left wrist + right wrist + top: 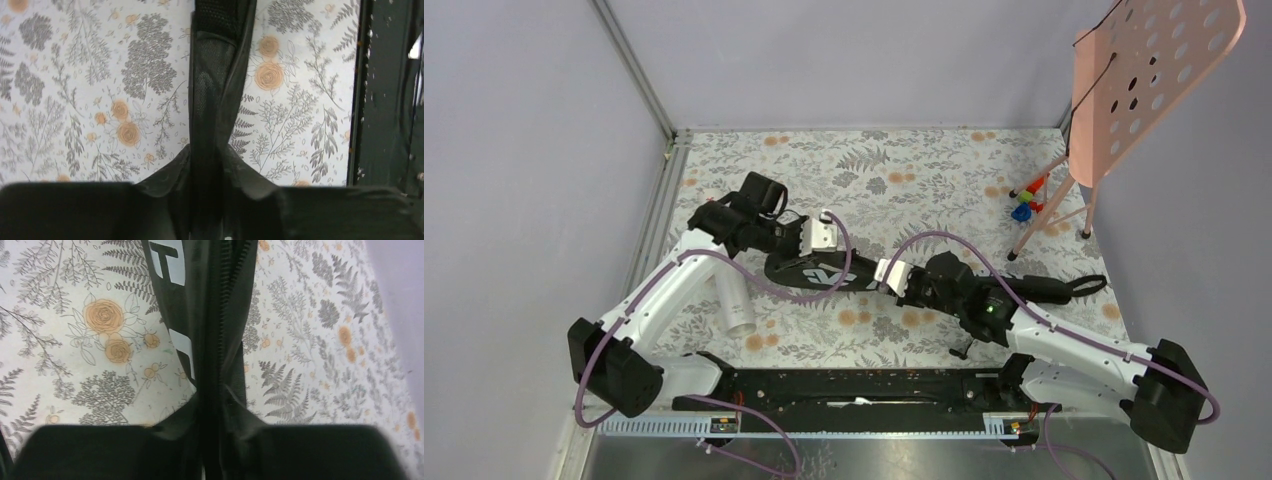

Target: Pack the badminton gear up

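Observation:
The black racket-shaped bag [804, 272] lies across the middle of the floral table, its narrow end with a loop pointing right. My left gripper [816, 250] is shut on the bag's wide end; in the left wrist view the gripper [212, 200] pinches a black mesh-edged fold of the bag [215, 90]. My right gripper [872, 275] is shut on the bag further right; in the right wrist view the gripper [217, 440] pinches the zipper edge of the bag [220, 300] beside white letters. The white tube [732, 303] lies on the table left of the bag. No rackets or shuttlecocks show.
A pink perforated board [1149, 70] on a stand is at the back right, with small coloured toys [1026, 200] by its legs. The black base rail [854, 388] runs along the near edge and also shows in the left wrist view [385, 100]. Grey walls enclose the table.

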Tool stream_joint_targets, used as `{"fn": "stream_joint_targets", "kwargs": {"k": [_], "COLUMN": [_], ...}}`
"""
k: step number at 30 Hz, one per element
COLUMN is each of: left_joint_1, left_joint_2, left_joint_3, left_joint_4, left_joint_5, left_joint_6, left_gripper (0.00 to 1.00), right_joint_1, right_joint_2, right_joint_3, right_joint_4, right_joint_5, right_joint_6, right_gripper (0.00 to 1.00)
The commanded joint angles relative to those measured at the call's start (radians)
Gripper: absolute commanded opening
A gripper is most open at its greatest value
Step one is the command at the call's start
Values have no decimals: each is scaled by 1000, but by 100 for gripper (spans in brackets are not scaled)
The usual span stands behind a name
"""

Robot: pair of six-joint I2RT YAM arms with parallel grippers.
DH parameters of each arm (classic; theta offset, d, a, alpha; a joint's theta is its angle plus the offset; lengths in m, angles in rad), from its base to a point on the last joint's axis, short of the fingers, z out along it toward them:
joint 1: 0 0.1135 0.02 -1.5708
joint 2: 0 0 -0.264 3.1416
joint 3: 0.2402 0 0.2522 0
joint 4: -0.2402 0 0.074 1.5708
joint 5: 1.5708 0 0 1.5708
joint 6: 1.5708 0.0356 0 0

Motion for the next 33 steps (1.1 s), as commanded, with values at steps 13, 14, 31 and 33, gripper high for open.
{"fn": "stream_joint_targets", "kwargs": {"k": [13,14,31,33], "left_joint_1": [3,2,-5,-6], "left_joint_2": [-88,-88,-64,-65], "left_joint_3": [-12,-12,13,13], "left_joint_4": [-68,-69,-68,-69], "left_joint_5": [147,147,132,133], "left_joint_6": [118,115,71,69], "left_gripper": [0,0,0,0], "right_joint_1": [7,7,7,7], "right_joint_2": [28,38,194,205], "right_joint_3": [201,215,326,335], "right_joint_4": [45,48,114,110], "right_joint_5": [-192,-192,-301,-305], "right_joint_6": [392,406,414,412], "right_gripper": [67,67,48,46]}}
